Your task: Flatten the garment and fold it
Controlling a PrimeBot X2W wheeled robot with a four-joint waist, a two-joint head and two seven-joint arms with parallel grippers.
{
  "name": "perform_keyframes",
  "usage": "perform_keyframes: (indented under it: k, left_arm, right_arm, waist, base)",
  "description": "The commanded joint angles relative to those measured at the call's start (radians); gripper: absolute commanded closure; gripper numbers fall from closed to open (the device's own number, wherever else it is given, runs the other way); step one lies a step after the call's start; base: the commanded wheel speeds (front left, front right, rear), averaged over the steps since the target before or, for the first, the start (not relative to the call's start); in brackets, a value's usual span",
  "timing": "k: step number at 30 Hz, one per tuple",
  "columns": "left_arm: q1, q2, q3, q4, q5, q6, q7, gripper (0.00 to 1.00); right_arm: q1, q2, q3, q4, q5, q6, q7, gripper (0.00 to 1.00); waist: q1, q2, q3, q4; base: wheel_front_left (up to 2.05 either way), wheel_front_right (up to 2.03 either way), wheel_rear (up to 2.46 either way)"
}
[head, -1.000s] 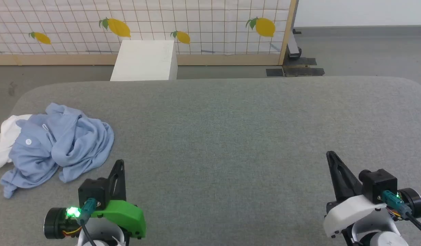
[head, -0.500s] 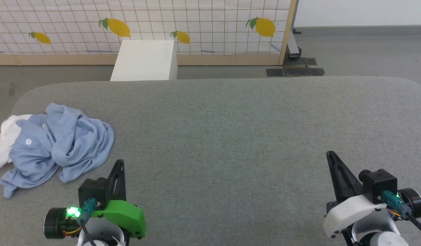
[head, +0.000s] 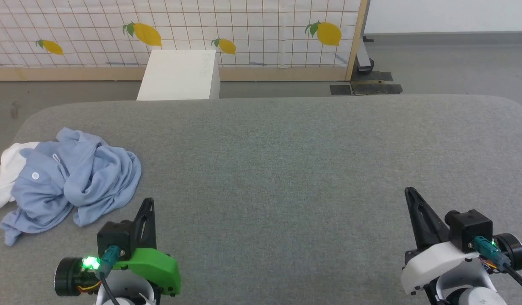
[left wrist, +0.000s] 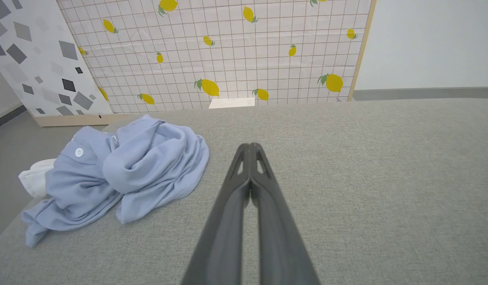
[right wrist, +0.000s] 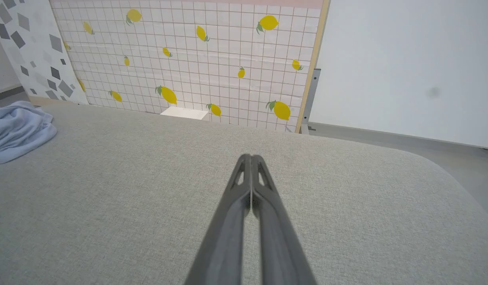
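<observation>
The polo shirt (head: 74, 173) was seen crumpled at the middle left of the head view on the grey table (head: 286, 161), just up and left of the left gripper (head: 148, 202), untouched. The right gripper (head: 409, 192) was seen well apart, at lower right. Both were pressed closed, empty. The left gripper was judged nearer; no long axis could be made out in the heap.

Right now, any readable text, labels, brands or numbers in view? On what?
No text can be read.
white box: faint marks near its top right corner, too faint to read.
garment: crumpled, no logo or label showing.
lemon-print screen: pictures, no lettering.
</observation>
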Motion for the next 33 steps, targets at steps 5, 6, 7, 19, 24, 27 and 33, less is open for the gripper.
perform_keyframes:
  k: [5, 6, 7, 19, 24, 27, 33]
  left_arm:
    - [0.001, 0.0, -0.001, 0.0, 0.0, 0.0, 0.0, 0.0]
    - [0.002, 0.0, -0.002, -0.001, -0.001, 0.0, -0.001, 0.0]
    - [0.002, 0.0, -0.003, -0.001, -0.001, 0.0, 0.0, 0.0]
    - [0.012, 0.0, -0.006, -0.01, -0.008, -0.003, -0.022, 0.0]
    - [0.022, -0.001, -0.008, -0.02, -0.017, -0.002, -0.045, 0.0]
    - [0.024, -0.001, -0.009, -0.023, -0.019, 0.0, -0.051, 0.0]
    - [0.028, -0.001, -0.009, -0.029, -0.024, 0.001, -0.064, 0.0]
  right_arm:
    - [0.001, 0.0, 0.0, 0.0, 0.001, 0.0, 0.0, 0.0]
    - [0.001, 0.0, -0.001, 0.0, 0.001, 0.0, -0.001, 0.0]
    - [0.001, 0.0, -0.001, 0.0, 0.001, 0.0, 0.0, 0.0]
    - [0.01, 0.0, -0.024, 0.004, 0.013, 0.0, -0.022, 0.0]
    - [0.016, 0.0, -0.048, 0.004, 0.022, 0.0, -0.046, 0.0]
    - [0.017, 0.0, -0.053, 0.004, 0.024, 0.0, -0.052, 0.0]
    - [0.021, 0.0, -0.058, 0.004, 0.028, 0.0, -0.064, 0.0]
  waist:
    - [0.0, 0.0, 0.0, 0.0]
    - [0.0, 0.0, 0.0, 0.0]
    - [0.0, 0.0, 0.0, 0.0]
    - [0.0, 0.0, 0.0, 0.0]
    - [0.0, 0.0, 0.005, 0.006]
    - [0.0, 0.0, 0.007, 0.011]
    - [0.0, 0.0, 0.009, 0.027]
  base:
    - [0.0, 0.0, 0.0]
    - [0.0, 0.0, 0.0]
    - [0.0, 0.0, 0.0]
    - [0.0, 0.0, 0.0]
    - [0.0, 0.0, 0.0]
    - [0.0, 0.0, 0.0]
    - [0.0, 0.0, 0.0]
